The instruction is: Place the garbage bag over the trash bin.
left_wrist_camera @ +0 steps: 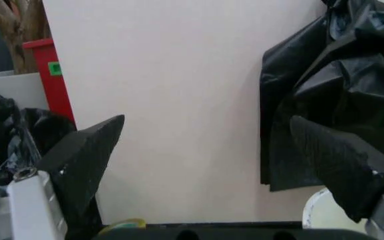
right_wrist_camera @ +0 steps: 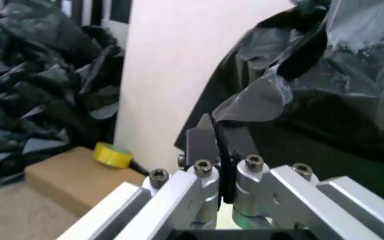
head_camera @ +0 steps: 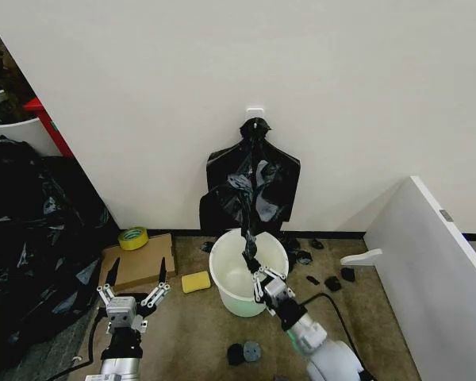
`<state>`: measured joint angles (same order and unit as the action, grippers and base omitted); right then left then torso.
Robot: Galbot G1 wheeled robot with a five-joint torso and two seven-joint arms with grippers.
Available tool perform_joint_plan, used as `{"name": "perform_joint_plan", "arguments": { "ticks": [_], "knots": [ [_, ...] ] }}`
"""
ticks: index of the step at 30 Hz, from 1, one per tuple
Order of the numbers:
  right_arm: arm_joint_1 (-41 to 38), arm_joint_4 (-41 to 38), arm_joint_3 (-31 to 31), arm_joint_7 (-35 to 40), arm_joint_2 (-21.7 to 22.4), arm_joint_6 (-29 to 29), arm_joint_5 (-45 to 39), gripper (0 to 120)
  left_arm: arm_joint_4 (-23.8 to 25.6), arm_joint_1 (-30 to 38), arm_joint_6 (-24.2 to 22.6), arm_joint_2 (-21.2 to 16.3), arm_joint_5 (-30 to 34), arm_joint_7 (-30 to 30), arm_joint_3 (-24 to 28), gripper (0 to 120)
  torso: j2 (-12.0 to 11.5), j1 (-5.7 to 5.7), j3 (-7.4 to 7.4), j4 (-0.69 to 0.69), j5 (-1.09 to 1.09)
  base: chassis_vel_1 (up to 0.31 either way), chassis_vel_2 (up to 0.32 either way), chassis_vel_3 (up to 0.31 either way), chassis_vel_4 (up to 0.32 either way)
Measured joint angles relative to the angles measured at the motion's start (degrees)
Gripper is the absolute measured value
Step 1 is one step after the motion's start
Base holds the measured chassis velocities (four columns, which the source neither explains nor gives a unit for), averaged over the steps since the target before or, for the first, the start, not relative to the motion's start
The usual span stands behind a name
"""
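Bag pinched above the bin, not yet spread over it.

The right gripper pinches a stretched strand of the bag above the bin by the wall. The left gripper hangs spread wide beside the cardboard. Next, I judge, the mouth must be opened around the rim. No writing is legible.

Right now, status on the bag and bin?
Right end effector shut on garbage bag, over trash bin. Left end effector open, idle by cardboard box. Bag not over rim yet.
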<state>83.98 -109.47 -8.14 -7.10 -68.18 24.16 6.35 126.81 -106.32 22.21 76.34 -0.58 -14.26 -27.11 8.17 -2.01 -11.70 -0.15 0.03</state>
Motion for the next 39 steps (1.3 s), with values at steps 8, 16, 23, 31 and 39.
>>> {"name": "perform_joint_plan", "arguments": {
  "ticks": [8,16,23,31,39],
  "knots": [
    [2.9,-0.8,-1.0,-2.4,1.1,3.0,2.4,0,-0.1,0.0,0.0,-0.4,-0.1,0.0,0.1,97,0.0,0.00,0.00,0.00,0.00,0.000,0.000,0.000,0.000],
    [4.2,-0.9,-3.4,-6.8,1.9,6.2,3.6,0,-0.1,-0.1,0.0,-0.5,-0.1,0.0,0.1,97,0.0,0.00,0.00,0.00,0.00,0.000,0.000,0.000,0.000],
    [5.3,-0.6,-5.1,-10.0,2.2,8.9,6.4,0,-0.4,0.2,0.0,-0.5,-0.1,0.0,0.3,97,0.0,0.00,0.00,0.00,0.00,0.000,0.000,0.000,0.000],
    [5.6,-0.5,-6.5,-12.2,2.4,11.0,8.2,0,-0.5,0.4,0.0,-0.5,-0.1,0.0,0.3,97,0.0,-0.01,0.00,0.00,0.00,0.000,0.000,0.000,0.000],
    [5.6,-0.7,-7.8,-15.2,2.6,12.9,8.5,0,-0.6,0.4,0.0,-0.3,-0.1,0.0,0.3,97,0.0,-0.01,0.00,0.00,0.00,0.000,0.000,0.000,0.000]
  ]
}}
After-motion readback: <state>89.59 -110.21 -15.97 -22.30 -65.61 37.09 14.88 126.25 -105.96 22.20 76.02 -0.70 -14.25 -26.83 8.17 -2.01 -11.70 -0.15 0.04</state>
